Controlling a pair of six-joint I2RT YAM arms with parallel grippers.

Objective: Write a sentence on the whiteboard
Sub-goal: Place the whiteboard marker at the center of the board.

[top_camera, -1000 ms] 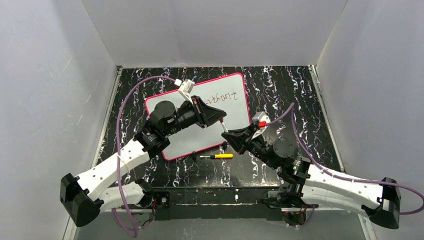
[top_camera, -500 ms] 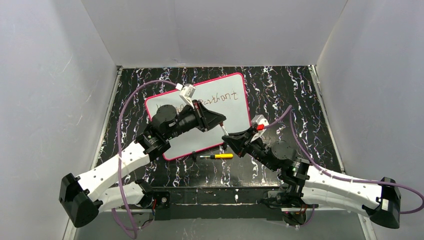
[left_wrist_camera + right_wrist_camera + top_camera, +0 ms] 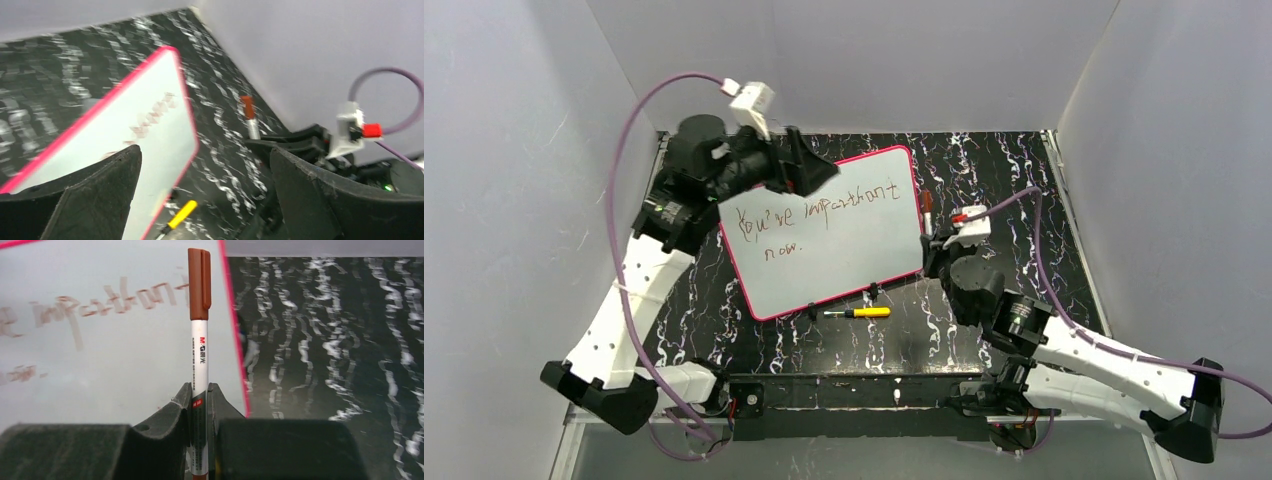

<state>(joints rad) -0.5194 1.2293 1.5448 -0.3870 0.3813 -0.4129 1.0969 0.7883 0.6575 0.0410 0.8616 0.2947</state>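
The whiteboard (image 3: 844, 260) lies flat on the dark marbled table, pink-rimmed. The sentence (image 3: 816, 213) reads "You're imparthant now." in reddish-brown strokes, blurred in the left wrist view on the whiteboard (image 3: 125, 130). My left gripper (image 3: 822, 177) hangs open and empty above the middle of the board's far edge; in its own view the left gripper (image 3: 205, 167) has its jaws wide apart. My right gripper (image 3: 929, 243) sits just off the board's right edge, shut on a capped brown-and-white marker (image 3: 925, 205). The marker (image 3: 199, 335) stands between the right gripper (image 3: 200, 395) fingers, with the sentence (image 3: 107, 305) behind.
A small yellow-handled screwdriver (image 3: 862, 312) lies on the table below the board's near edge, also as the screwdriver (image 3: 182, 214). Grey walls close in on three sides. Black clips (image 3: 874, 291) sit on the board's near rim.
The left arm has risen and swung back to the board's far edge, and its jaws have opened. The right arm has drawn right with the marker. The writing now shows.
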